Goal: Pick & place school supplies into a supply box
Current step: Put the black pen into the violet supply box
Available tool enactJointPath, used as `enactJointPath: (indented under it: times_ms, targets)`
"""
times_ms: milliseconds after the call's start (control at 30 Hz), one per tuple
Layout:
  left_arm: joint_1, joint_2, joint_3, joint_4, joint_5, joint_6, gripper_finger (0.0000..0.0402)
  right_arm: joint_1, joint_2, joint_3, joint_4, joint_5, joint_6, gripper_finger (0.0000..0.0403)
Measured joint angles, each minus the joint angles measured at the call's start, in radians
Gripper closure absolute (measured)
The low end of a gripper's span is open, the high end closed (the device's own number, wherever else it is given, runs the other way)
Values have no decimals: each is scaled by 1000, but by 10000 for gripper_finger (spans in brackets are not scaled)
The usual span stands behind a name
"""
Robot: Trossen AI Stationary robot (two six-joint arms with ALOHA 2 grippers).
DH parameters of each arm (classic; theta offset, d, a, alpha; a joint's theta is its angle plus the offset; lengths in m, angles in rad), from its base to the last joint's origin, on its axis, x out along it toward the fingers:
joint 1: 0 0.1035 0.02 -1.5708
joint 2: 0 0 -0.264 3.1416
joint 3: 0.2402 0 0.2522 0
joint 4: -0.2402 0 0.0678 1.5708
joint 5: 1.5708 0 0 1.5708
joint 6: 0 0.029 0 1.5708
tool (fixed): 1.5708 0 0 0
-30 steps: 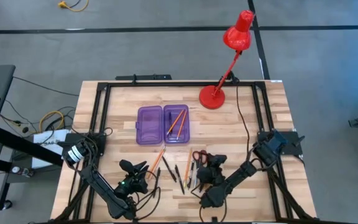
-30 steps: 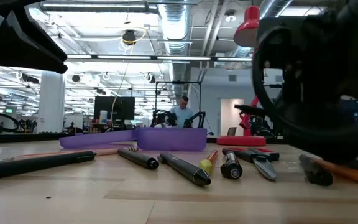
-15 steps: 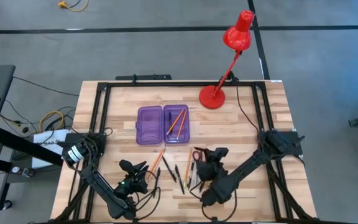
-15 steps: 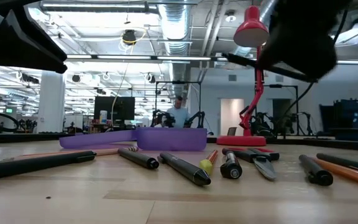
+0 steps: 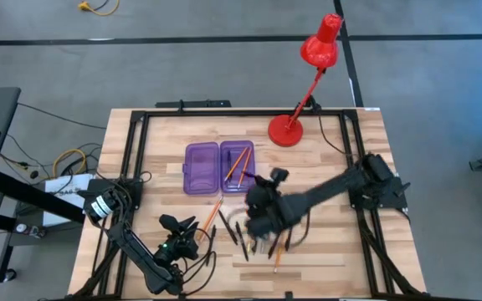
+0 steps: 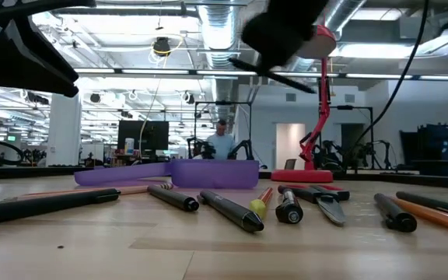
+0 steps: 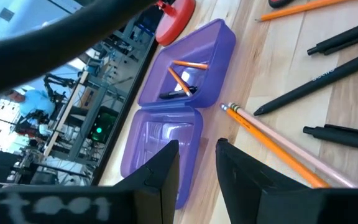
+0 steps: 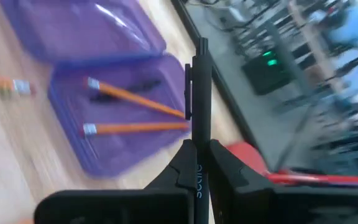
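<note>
The translucent purple plastic pencil case (image 5: 219, 167), lying open on the wooden surface (image 5: 341, 176) with two orange pencils (image 8: 132, 112) inside, is neared by the right hand (image 8: 199, 144), clenched on a slim black pen (image 8: 201, 93).

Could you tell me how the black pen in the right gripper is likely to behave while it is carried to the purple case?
The black pen looks stiff, staying straight above the right gripper. It is pinched near one end, so it may pivot if bumped. Slim and round, it would probably roll once dropped, though the supply box walls should stop it.
</note>
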Motion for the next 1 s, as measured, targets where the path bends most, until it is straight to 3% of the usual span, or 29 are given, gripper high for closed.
enactJointPath:
  times_ms: [167, 300, 667, 1000]
  targets:
    - [0, 0, 0, 0, 0, -1, 307, -119, -29, 0, 296, -169, -203, 403]
    - [-1, 0, 0, 0, 1, -1, 307, -203, -26, 0, 425, -280, -259, 403]
    - [-1, 0, 0, -6, -4, -7, 307, -343, 59, 3, 516, -455, -199, 403]
    - [-4, 0, -1, -6, 1, -15, 307, -393, 131, -1, 556, -525, -199, 392]
